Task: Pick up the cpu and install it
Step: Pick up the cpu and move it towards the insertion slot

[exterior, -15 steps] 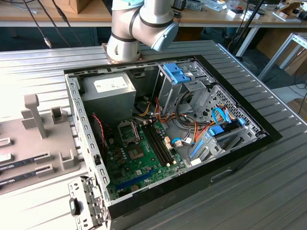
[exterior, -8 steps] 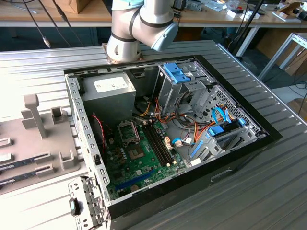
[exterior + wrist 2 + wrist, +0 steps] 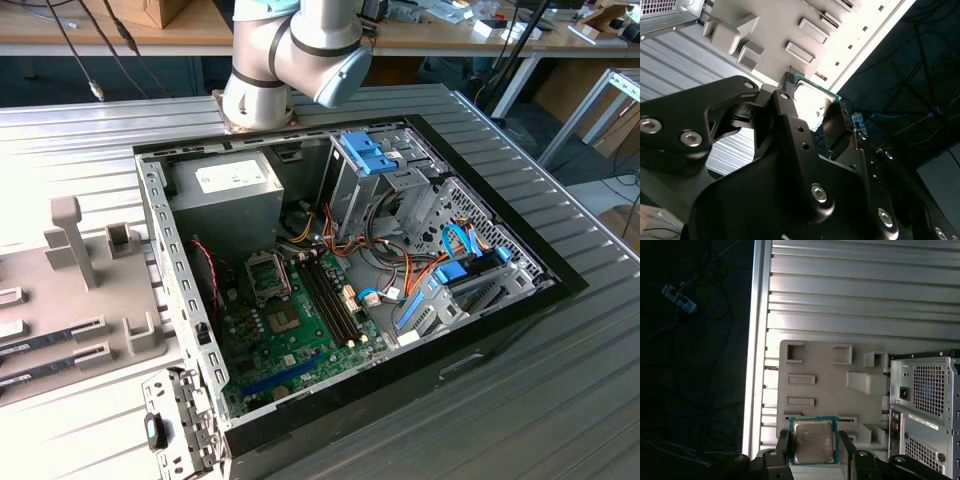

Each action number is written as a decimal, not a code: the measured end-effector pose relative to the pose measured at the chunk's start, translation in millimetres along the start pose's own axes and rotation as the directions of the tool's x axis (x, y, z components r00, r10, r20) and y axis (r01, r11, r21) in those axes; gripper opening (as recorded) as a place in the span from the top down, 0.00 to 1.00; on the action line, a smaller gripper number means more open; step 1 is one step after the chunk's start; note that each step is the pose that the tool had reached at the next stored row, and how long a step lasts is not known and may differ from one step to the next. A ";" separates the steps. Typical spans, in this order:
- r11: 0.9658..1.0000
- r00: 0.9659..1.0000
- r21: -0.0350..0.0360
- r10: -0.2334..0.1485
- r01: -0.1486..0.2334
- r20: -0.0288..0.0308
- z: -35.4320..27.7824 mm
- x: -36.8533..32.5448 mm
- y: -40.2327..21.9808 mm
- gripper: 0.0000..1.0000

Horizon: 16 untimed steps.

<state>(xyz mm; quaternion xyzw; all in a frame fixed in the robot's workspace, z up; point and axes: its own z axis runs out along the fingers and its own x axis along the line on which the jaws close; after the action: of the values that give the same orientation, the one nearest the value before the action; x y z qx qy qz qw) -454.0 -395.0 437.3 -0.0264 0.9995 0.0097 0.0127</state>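
The cpu (image 3: 812, 441), a flat square chip with a silver-grey metal top and a thin green rim, sits between the two black fingers of my gripper (image 3: 813, 452), which is shut on its edges. In the second wrist view the cpu (image 3: 812, 102) shows in the same hold, with the gripper (image 3: 815, 109) raised well above the grey parts holder (image 3: 775, 30). In the exterior view the open computer case (image 3: 160, 230) lies on its side. The empty cpu socket (image 3: 268, 275) shows on its green motherboard (image 3: 300, 340).
The grey parts holder (image 3: 830, 390) lies on the ribbed metal table (image 3: 865, 295) beside the rear of the case (image 3: 925, 405). Inside the case are a grey power-supply box (image 3: 225, 195), cables and blue drive brackets (image 3: 365, 150). The arm's base (image 3: 290, 60) stands behind the case.
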 end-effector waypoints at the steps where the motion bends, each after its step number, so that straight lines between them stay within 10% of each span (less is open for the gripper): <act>1: 1.000 1.000 0.000 0.000 0.000 0.000 -0.1 0.0 -0.1 0.53; 16: 1.000 1.000 0.000 0.000 0.000 0.000 0.9 -19.9 -2.9 0.53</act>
<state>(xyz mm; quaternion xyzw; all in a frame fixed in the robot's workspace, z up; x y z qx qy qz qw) -433.9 -396.8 436.8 -0.0264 0.9995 0.0096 0.0127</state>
